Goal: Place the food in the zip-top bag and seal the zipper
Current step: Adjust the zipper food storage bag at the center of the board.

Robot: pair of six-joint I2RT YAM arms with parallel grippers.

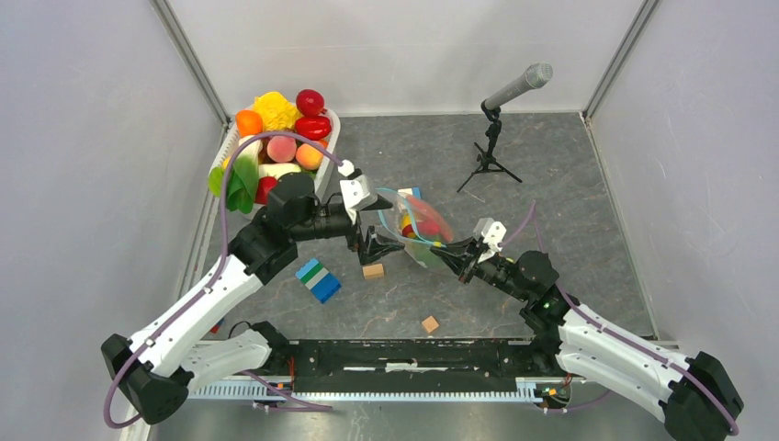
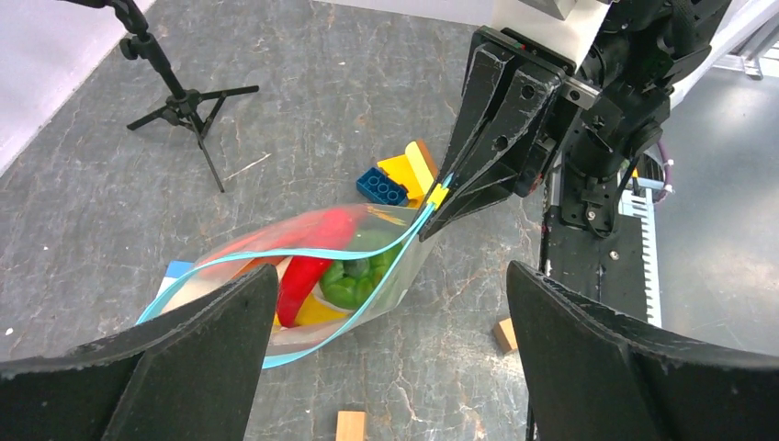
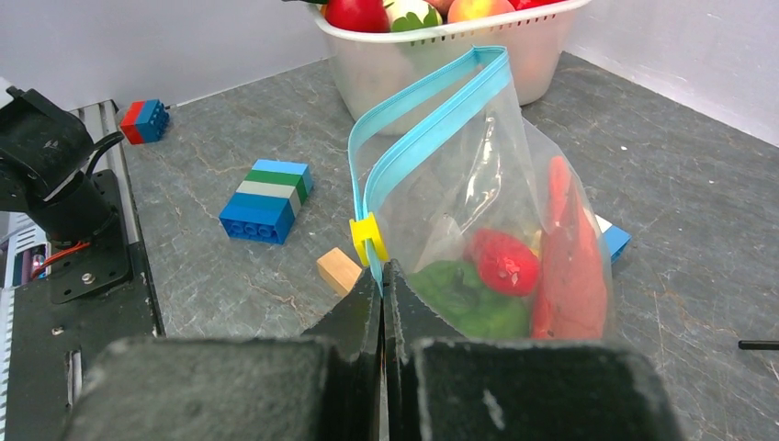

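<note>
Pinching a top corner of the zip-top bag just below its yellow slider, the right jaws are pressed tight together and hold that corner up. The blue zipper stands open. Red and green food sits inside. The left jaws are spread wide near the bag's mouth.

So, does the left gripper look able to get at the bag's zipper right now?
Probably yes: the left gripper is open some way above the zipper, nothing between them; the right gripper pinches only its end by the yellow slider.
</note>
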